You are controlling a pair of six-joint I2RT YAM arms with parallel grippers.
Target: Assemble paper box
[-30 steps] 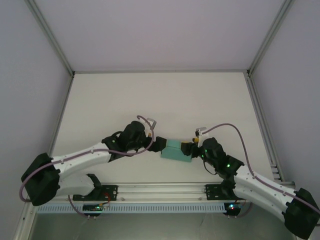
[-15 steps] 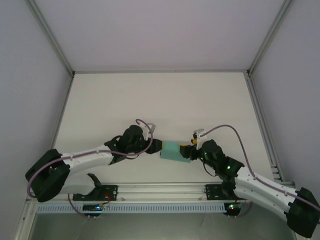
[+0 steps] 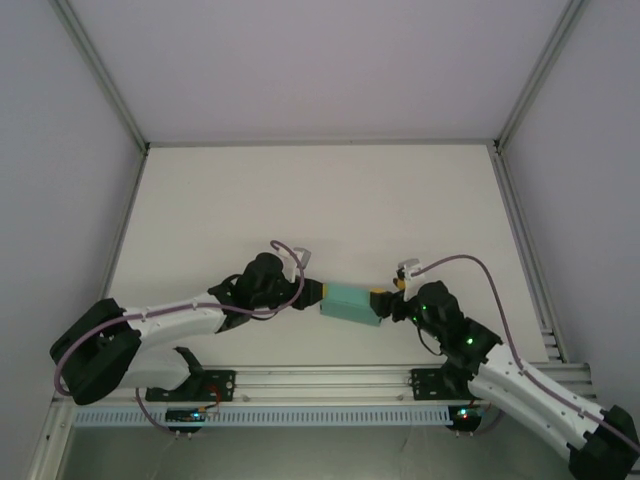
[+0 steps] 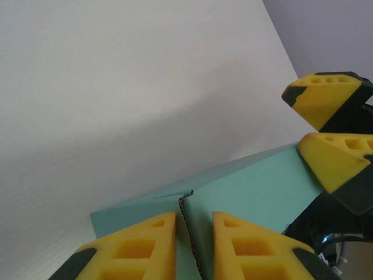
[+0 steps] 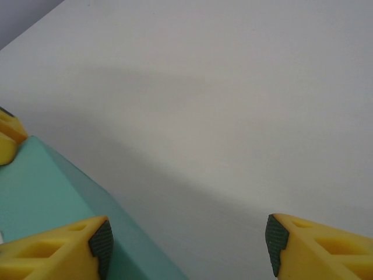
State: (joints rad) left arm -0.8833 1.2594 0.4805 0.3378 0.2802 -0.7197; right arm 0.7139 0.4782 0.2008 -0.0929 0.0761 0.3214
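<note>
On white table [image 3: 330, 200], judged paper box [image 3: 349, 303] light, flimsy, best held at folded edges; found left gripper [image 4: 193, 221] pinching left wall edge, right gripper [image 5: 186, 230] open at right end.

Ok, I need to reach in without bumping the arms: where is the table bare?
Bare: the far half of the white table, up to the back wall, and both side strips. Crowded: front middle, where the left gripper and right gripper flank the teal-green card box.

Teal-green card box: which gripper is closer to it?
Left. The left gripper pinches an edge of the teal-green card box; the right gripper is open, one finger beside its other end.
</note>
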